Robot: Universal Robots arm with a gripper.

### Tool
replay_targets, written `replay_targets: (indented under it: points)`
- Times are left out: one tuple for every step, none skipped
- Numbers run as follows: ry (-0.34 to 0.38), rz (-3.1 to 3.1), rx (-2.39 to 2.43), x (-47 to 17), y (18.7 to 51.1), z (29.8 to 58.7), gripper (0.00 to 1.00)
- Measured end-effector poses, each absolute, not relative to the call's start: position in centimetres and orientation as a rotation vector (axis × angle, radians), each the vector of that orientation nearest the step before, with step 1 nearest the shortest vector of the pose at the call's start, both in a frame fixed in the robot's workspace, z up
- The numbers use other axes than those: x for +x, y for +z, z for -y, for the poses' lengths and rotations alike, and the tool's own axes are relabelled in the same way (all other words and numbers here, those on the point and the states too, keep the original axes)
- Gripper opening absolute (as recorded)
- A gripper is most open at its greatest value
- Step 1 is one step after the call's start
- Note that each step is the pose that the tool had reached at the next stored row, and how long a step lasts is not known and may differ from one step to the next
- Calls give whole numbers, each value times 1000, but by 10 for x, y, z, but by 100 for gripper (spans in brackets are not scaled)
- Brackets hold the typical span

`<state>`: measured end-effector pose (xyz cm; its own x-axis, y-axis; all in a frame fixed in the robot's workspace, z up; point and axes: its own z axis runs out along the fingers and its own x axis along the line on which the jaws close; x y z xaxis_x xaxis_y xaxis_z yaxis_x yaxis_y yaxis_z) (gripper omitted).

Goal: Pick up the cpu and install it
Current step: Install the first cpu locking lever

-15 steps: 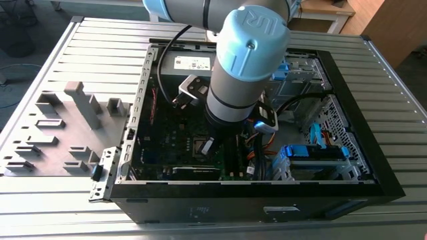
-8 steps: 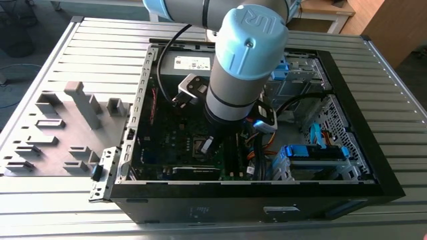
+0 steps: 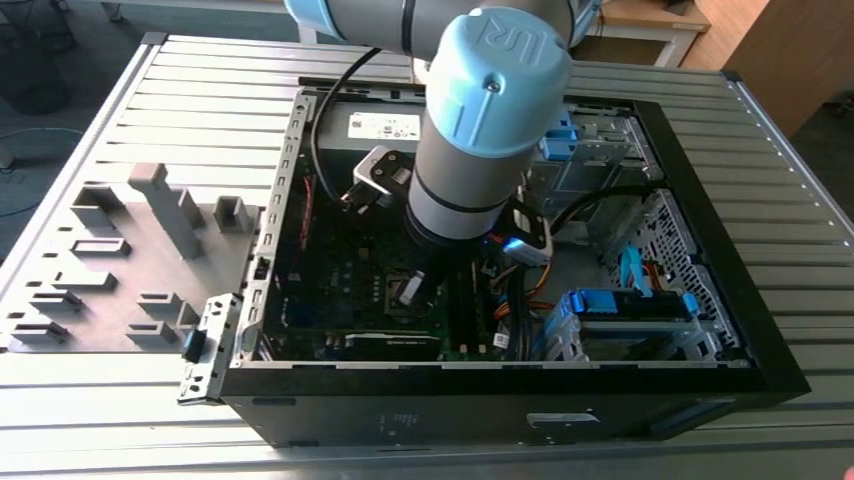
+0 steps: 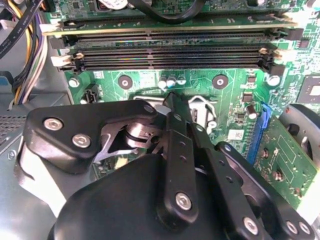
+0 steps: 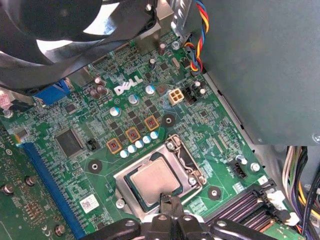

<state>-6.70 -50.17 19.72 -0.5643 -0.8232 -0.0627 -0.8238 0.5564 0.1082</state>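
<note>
Item 1. Grey moulded plastic fixture tray (image 3: 120, 270), laid flat on the slatted metal table (image 3: 801, 260) at the exterior view's left; its pockets are judged to present parts for picking.

Item 2. Black open computer case (image 3: 507, 400), laid on its side on the table just beside the tray, so that the green motherboard (image 5: 210, 125) faces upward and can be reached from above.

Item 3. Grey-and-pale-blue robot arm (image 3: 481, 110), lowered into the case above the board.

Item 4. Black gripper (image 5: 170, 204) on the arm. In the first wrist view its fingers (image 5: 165, 199) are seen drawn together to a narrow tip; nothing is seen held between them. In the second wrist view the linkage (image 4: 180, 150) hides the tips.

Item 5. The cpu (image 5: 156, 181), a small flat square chip with a silver-grey metal top. It is seated in the metal-framed socket (image 5: 192, 167) on the motherboard, lying flat; placement is judged done, while the state of the retaining frame cannot be told. From the chip's centre the finger tips stand at about five o'clock, at or just over its edge; contact cannot be told.

Item 6. Black memory slots (image 4: 170, 52), past the socket, one holding a green memory module.
</note>
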Motion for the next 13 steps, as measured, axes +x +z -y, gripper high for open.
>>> replay_targets:
  points:
    - [196,-2767,-1464,-67,197,502,11]
    - [196,-2767,-1464,-68,197,502,11]
    - [196,-2767,-1464,-68,197,502,11]
    - [196,-2767,-1464,-69,197,502,11]
    - [196,-2767,-1464,-69,197,502,11]
    - [196,-2767,-1464,-70,197,502,11]
    - [196,-2767,-1464,-70,197,502,11]
    - [196,-2767,-1464,-70,197,502,11]
    - [196,-2767,-1464,-70,197,502,11]
    - [196,-2767,-1464,-70,197,502,11]
    - [196,-2767,-1464,-70,197,502,11]
    - [195,-2766,-1464,-70,196,502,11]
    - [195,-2766,-1464,-70,196,502,11]
